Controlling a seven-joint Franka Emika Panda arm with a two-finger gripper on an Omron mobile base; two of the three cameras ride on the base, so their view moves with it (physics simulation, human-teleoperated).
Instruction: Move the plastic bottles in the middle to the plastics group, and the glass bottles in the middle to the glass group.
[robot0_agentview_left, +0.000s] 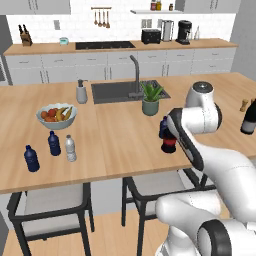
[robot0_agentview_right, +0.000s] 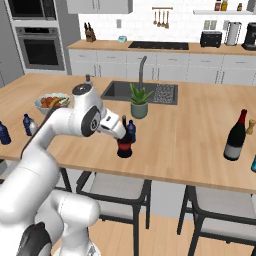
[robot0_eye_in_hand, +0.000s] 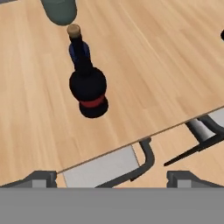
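1. My gripper (robot0_eye_in_hand: 112, 177) hovers near the squat red-banded bottle (robot0_eye_in_hand: 89, 87); fingers (robot0_eye_in_hand: 43, 177) spread wide, holding nothing.
2. That bottle stands in front of the potted plant (robot0_agentview_left: 151, 99), a blue bottle (robot0_agentview_right: 131, 131) touching or just behind it.
3. Risk, I judge: closing in could knock the blue one over.

Squat red-banded bottle (robot0_agentview_left: 168, 144): right side hidden behind the arm in the left base view.
Dark blue bottle (robot0_eye_in_hand: 79, 51): mostly hidden behind the squat bottle's neck in the hand view.
Pincer (robot0_agentview_right: 120, 131): fingers too small to tell apart; opening unreadable.
Tall dark bottle (robot0_agentview_left: 248, 118): cut off by the right edge.
Plant pot (robot0_eye_in_hand: 60, 10): cut off at the top edge.
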